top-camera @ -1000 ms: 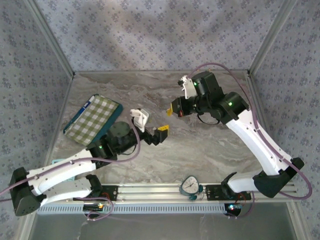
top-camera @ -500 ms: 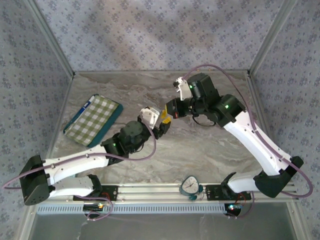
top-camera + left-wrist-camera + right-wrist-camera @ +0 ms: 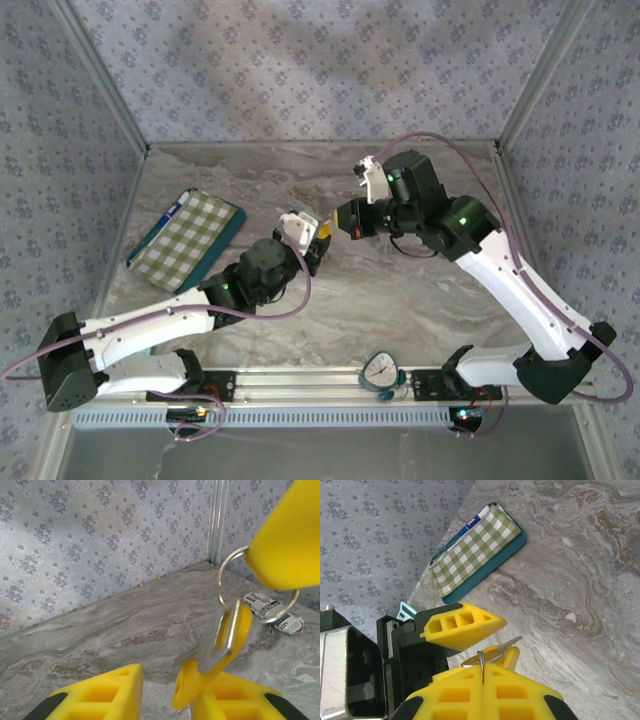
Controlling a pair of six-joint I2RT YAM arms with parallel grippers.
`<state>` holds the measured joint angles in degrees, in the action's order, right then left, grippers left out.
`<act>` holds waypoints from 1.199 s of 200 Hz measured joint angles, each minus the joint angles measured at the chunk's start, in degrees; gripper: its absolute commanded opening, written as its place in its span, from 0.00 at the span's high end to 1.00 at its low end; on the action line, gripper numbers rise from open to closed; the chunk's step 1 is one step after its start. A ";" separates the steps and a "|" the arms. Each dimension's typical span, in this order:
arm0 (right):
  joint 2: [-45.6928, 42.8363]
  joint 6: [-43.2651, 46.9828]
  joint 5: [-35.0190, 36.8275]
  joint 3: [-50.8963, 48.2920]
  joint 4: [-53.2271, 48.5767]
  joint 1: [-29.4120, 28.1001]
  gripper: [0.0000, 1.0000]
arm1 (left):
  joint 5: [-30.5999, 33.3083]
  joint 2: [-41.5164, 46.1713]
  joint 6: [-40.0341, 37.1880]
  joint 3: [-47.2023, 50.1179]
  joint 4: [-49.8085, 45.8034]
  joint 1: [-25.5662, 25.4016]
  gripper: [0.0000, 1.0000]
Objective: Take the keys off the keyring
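Two robot arms meet over the middle of a marble table, seen from above. The right gripper sits at about 2 o'clock from the left gripper, and the two are just beside each other. The right gripper's jaws are pressed together and pinch the thin silver keyring, which hangs clear of the tabletop. In the left wrist view that grip falls at the ring's 1 o'clock side. The key, with a silvery shaft and a yellow-orange head, dangles tilted from the ring's 8 o'clock side. Its head drops into the gap of the left gripper, whose yellow fingers stand a narrow way apart. Bare space shows between the 9 o'clock finger and the key head. Whether the 3 o'clock finger touches the head cannot be told. A crumpled printed wrapper lies on the marble behind the ring. A green checked pouch rests well apart, at 9 o'clock from the grippers. A white dial-faced timer sits on the metal rail at the table's 6 o'clock edge, between the arm bases
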<state>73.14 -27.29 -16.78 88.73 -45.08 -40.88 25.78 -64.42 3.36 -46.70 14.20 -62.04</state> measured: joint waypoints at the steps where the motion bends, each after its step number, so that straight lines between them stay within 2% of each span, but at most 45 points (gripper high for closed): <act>1: 0.00 0.00 0.00 0.00 0.00 0.00 1.00 | 0.00 0.11 0.11 0.00 -0.15 0.00 0.73; 45: -0.55 -0.59 -0.02 -0.90 0.85 0.13 1.00 | -0.46 2.73 0.37 0.00 -0.79 0.00 0.70; 65: -0.55 -0.85 -0.02 -1.40 1.25 0.13 1.00 | -1.90 2.93 0.52 0.00 -0.81 0.00 0.87; 86: -0.70 -1.22 0.00 -1.60 2.16 0.59 1.00 | -4.31 2.93 0.33 0.04 -2.93 0.02 1.00; 105: -0.70 -1.49 0.00 -1.60 2.51 0.61 1.00 | -6.08 2.93 0.52 0.04 -3.13 -0.22 1.00; 113: -0.72 -1.53 0.00 -1.64 2.49 0.63 1.00 | -6.54 2.93 0.57 0.04 -3.19 -0.22 0.93; 123: -0.74 -1.68 -0.02 -1.70 2.49 0.68 1.00 | -6.95 2.93 0.74 0.04 -3.26 -0.22 0.76; 129: -0.74 -1.73 -0.07 -1.70 2.49 0.74 1.00 | -7.04 2.93 0.87 0.04 -3.32 -0.22 0.72; 159: -0.74 -1.90 -0.63 -1.86 2.49 0.79 1.00 | -7.39 2.93 1.20 0.04 -3.32 -0.22 0.71; 169: -0.74 -1.92 -0.81 -1.90 2.49 0.79 1.00 | -7.80 2.93 1.18 0.04 -3.30 -0.22 0.63; 187: -0.76 -2.16 -1.22 -2.19 2.56 0.79 1.00 | -8.41 2.93 0.96 0.04 -3.13 -0.22 0.59; 240: -0.90 -3.19 -2.19 -2.80 3.13 0.79 1.00 | -9.92 2.56 0.96 -0.04 -0.92 -0.02 0.57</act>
<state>72.25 -30.48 -18.96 85.93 -41.95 -40.10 15.86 -61.87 4.32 -46.74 13.28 -62.06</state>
